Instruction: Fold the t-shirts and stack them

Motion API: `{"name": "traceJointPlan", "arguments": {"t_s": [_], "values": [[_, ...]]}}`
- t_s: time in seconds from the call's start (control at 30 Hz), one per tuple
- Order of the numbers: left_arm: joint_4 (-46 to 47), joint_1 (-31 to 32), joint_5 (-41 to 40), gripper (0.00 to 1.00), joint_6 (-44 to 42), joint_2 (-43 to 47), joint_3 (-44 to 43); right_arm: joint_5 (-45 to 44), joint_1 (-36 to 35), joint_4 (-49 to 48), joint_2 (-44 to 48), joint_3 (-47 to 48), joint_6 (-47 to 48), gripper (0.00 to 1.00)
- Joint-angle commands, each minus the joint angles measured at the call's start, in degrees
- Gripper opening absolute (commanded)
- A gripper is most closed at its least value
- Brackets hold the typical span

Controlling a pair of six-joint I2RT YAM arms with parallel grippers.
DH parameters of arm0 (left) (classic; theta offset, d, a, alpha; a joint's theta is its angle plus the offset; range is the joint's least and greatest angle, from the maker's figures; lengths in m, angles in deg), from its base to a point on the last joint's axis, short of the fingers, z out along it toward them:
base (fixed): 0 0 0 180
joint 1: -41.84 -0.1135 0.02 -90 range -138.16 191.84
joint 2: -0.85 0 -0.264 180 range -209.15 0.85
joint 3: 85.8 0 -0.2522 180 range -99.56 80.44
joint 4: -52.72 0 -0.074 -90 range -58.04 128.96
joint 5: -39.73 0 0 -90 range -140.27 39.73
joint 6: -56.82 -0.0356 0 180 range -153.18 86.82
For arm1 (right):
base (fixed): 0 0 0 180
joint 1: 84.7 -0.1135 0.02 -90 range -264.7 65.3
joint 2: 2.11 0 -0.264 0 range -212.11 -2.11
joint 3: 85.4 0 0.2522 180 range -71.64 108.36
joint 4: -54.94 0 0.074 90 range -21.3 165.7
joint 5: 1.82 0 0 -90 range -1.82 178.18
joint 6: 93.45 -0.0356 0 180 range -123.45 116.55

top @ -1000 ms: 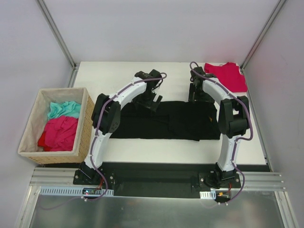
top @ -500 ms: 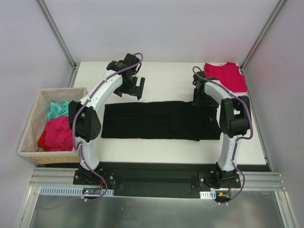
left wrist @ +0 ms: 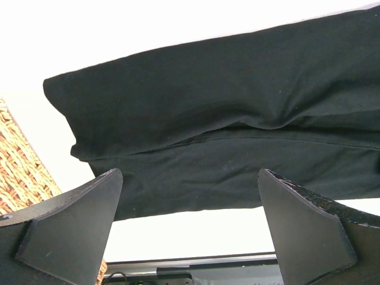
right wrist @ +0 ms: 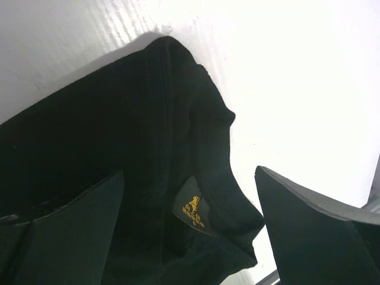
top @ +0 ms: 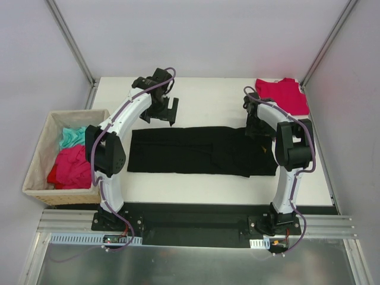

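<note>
The black t-shirt (top: 196, 151) lies flat as a long folded band across the middle of the table. My left gripper (top: 167, 111) hovers open just beyond its far left edge; in the left wrist view the black t-shirt (left wrist: 225, 130) fills the space ahead of my left gripper (left wrist: 190, 173), which holds nothing. My right gripper (top: 255, 124) stands open over the shirt's far right corner. There my right gripper (right wrist: 189, 173) straddles the collar with its gold-printed label (right wrist: 193, 214) without gripping it. The red t-shirt (top: 284, 95) lies folded at the back right corner.
A woven basket (top: 109, 159) with teal and pink clothes stands off the table's left edge; its weave (left wrist: 21, 172) shows in the left wrist view. Metal frame posts rise at both back corners. The white table (top: 208, 98) ends just right of the red shirt.
My left arm has swung from over the middle of the black shirt to its far left end, uncovering that end. My right gripper has shifted slightly toward the right.
</note>
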Motion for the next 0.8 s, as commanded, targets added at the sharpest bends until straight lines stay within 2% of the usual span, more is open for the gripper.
{"name": "traceJointPlan", "arguments": {"t_s": [0.0, 0.13, 0.27, 0.33, 0.5, 0.63, 0.77], "values": [[-0.23, -0.9, -0.84, 0.99, 1.37, 1.89, 0.83, -4.79, 1.24, 4.25, -0.15, -2.76, -1.72, 0.97], [-0.23, -2.12, -2.86, 0.99, 2.34, 2.24, 2.06, -6.13, 1.69, 5.57, 0.73, -2.41, -2.77, 0.97], [0.74, -5.37, -4.1, 0.99, 4.27, 1.63, 4.43, -4.28, 1.07, 5.3, 6.6, -1.19, -2.16, 0.97], [0.83, -7.4, -2.96, 0.99, 4.8, 0.49, 5.05, -1.92, 0.72, 5.13, 8.37, 0.13, -1.72, 0.97], [1.09, -7.84, 2.22, 0.99, 4.8, -4.08, 2.51, 3.97, -2.97, 5.22, 11.63, 3.12, -0.58, 0.97], [1.35, -7.76, 6.01, 0.99, 4.89, -9.35, 2.06, 3.02, -7.09, 4.78, 12.25, 3.3, -0.23, 0.97], [2.41, -7.49, 7.06, 0.99, 4.45, -10.68, 3.29, 3.97, -8.86, 3.64, 13.65, 1.46, -1.54, 0.97]]}}
